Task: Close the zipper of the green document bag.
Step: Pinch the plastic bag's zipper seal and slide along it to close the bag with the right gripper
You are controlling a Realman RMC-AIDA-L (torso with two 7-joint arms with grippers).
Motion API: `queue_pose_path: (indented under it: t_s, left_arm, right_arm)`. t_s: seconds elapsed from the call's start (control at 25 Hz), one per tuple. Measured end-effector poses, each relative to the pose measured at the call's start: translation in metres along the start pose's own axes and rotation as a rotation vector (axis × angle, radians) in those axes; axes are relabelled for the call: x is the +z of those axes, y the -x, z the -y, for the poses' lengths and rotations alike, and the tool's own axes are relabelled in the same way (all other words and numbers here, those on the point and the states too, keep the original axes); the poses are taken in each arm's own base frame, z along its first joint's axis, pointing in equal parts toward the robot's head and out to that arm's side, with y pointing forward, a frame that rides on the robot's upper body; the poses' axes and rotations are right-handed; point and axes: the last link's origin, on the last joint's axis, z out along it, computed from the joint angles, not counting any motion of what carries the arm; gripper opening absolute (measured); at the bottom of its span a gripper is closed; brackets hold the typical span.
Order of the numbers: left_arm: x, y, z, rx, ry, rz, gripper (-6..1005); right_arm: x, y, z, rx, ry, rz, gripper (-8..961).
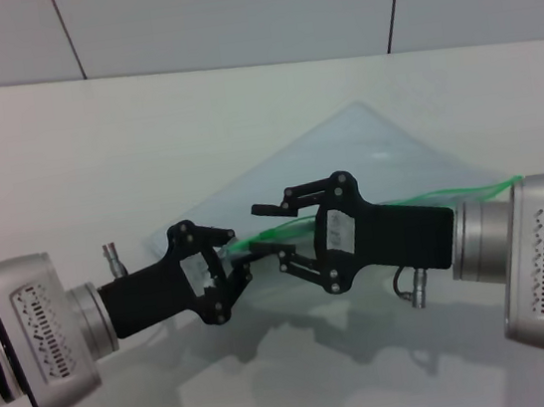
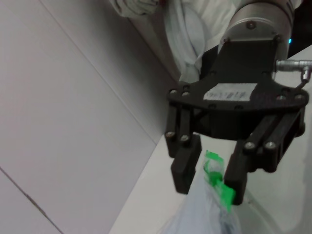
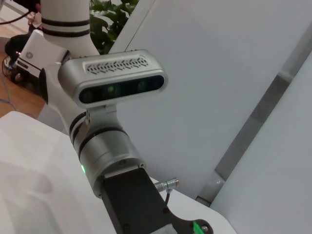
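Note:
The green document bag (image 1: 366, 156) is a translucent pale pouch, raised off the white table and tilted. Its zipper (image 1: 431, 194) is a bright green strip along the near edge. My left gripper (image 1: 238, 265) comes in from the left and is shut on the bag's left corner at the zipper's end. My right gripper (image 1: 274, 233) is open, one finger above and one below the strip just right of that corner. In the left wrist view the right gripper (image 2: 209, 178) straddles the green slider tab (image 2: 214, 171) above the bag (image 2: 204, 219).
The white table (image 1: 97, 166) runs back to a grey panelled wall (image 1: 227, 14). Both arms meet low over the table's front middle. The right wrist view shows the left arm's wrist (image 3: 109, 156), the camera mounted on it and a green speck of zipper (image 3: 197, 227).

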Motion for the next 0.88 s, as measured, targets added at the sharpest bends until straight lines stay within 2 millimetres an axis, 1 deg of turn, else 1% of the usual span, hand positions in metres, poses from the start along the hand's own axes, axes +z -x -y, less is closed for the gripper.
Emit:
queue_pose_path:
  t_s: [0.16,0.48,0.88]
  left_arm:
    - [0.0002,-0.0001,-0.0004,0.0,0.004,0.0,56]
    - [-0.0001,0.0001,0.0001,0.0,0.004,0.0,56]
    - [-0.0004,0.0002,0.0001,-0.002,0.004,0.001,57]
  right_arm:
    - [0.0003,-0.0002,0.0,0.0,0.0,-0.002,300]
    - [0.0015,0.0008,-0.0017,-0.026,0.006,0.003,249]
    - [0.0015,0.0008,-0.0035,-0.039,0.012,0.003,131]
